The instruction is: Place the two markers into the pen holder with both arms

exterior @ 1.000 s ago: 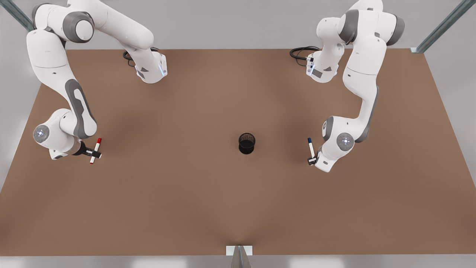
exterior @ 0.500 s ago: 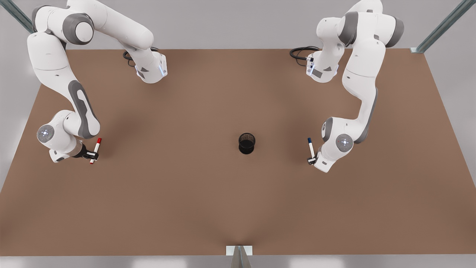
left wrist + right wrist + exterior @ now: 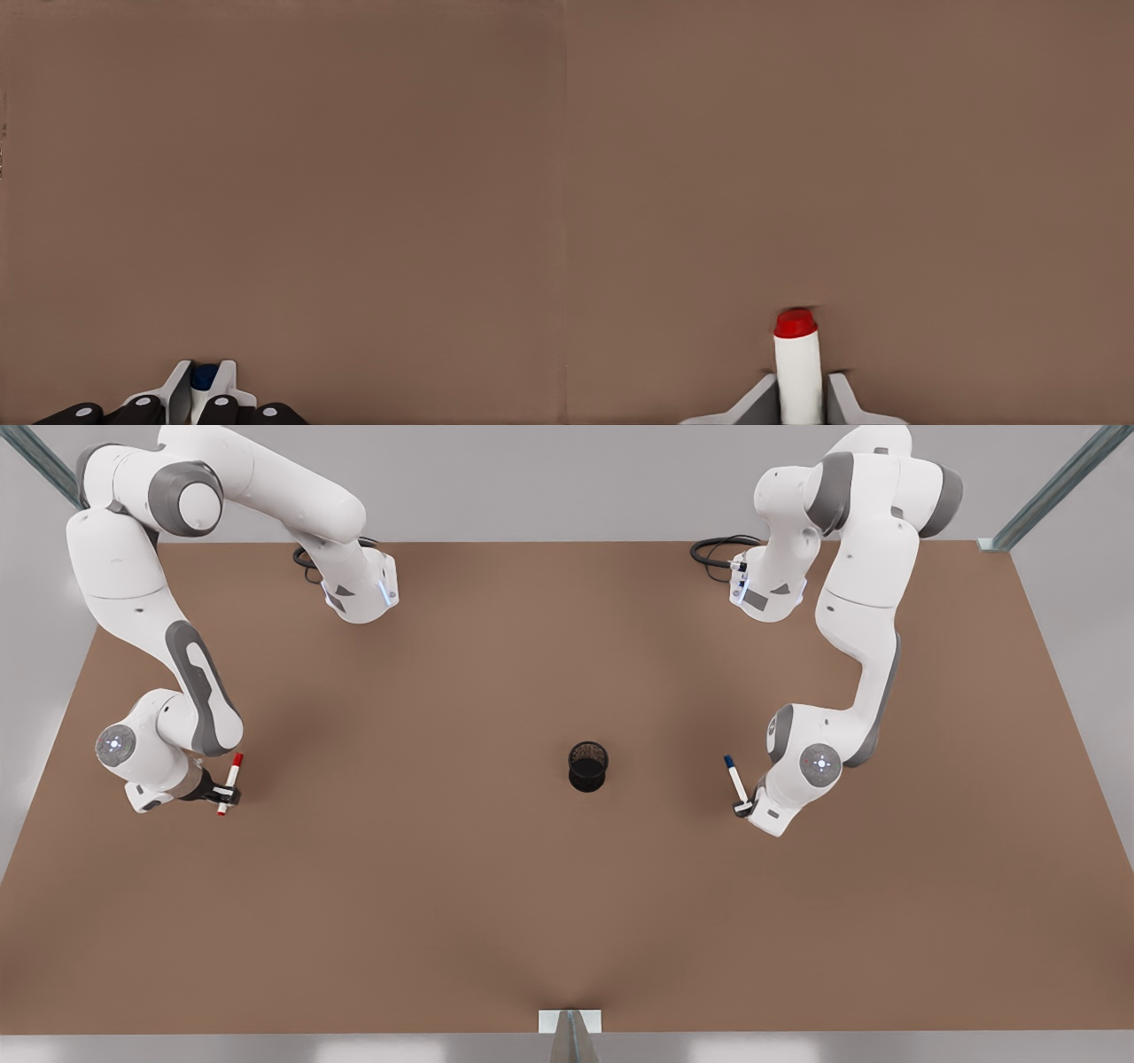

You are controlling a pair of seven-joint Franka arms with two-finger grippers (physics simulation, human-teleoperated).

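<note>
Front view | left jaws (image 3: 742, 808) clamp blue marker (image 3: 733, 777) | right jaws (image 3: 223, 795) clamp red marker (image 3: 230, 783)

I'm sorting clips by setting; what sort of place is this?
Likely a simulated robot test bench: bare brown tabletop, two white jointed arms, one small black wire-mesh cup, and grey metal frame struts.

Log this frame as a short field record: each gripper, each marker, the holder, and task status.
left gripper: on the front view's right, shut on the blue-capped marker near its lower end
right gripper: on the front view's left, shut on the red-capped marker
pen holder: upright near the middle of the table, apart from both grippers, no marker in it
task status: both markers gripped, neither yet in the holder
</note>
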